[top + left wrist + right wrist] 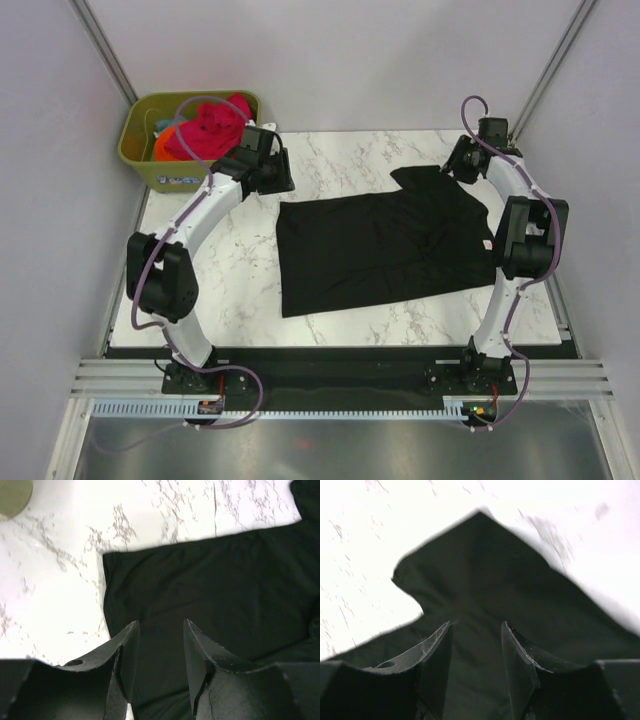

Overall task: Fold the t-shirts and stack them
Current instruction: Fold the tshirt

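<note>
Black t-shirt (380, 245) lies spread out in the middle of the table (220, 270).
My left gripper (160, 623) and right gripper (476, 623) hang over the table's far side, jaws apart, holding nothing.

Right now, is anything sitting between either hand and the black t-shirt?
Nothing visible. The left hand hangs open over the far-left corner of the black t-shirt, the right hand open over a sleeve; only bare cloth shows between the fingers of each.

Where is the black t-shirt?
In the top view, the black t-shirt lies spread on the marble table, right of centre, apart from the green bin at far left.
</note>
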Controlling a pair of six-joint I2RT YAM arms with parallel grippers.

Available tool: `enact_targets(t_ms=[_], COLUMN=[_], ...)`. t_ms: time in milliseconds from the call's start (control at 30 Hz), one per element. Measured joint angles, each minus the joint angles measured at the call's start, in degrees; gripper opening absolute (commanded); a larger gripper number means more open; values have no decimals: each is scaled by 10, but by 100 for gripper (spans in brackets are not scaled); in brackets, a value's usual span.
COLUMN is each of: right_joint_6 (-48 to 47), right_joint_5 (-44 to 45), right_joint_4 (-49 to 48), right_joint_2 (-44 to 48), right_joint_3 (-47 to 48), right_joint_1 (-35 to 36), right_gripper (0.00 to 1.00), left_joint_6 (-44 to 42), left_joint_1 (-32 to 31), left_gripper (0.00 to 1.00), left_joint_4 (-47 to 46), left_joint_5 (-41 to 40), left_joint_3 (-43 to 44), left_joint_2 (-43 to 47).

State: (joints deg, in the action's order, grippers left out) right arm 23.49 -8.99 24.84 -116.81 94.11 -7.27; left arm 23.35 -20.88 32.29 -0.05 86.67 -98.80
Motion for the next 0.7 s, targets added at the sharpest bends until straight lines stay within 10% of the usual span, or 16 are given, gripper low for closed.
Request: enact_targets(t_ms=[700], right_joint_6=[-23], right_joint_5=[-103], right_joint_4=[-89], right_joint_2=[-282], right_joint_3=[262], right_joint_1=[2], right_gripper=[53], left_joint_6=[-66], left_joint_1=[12], left_gripper=[51], left_joint_4=[-29], left_joint_5=[-30], left_joint_3=[107], left_joint_2=[-208])
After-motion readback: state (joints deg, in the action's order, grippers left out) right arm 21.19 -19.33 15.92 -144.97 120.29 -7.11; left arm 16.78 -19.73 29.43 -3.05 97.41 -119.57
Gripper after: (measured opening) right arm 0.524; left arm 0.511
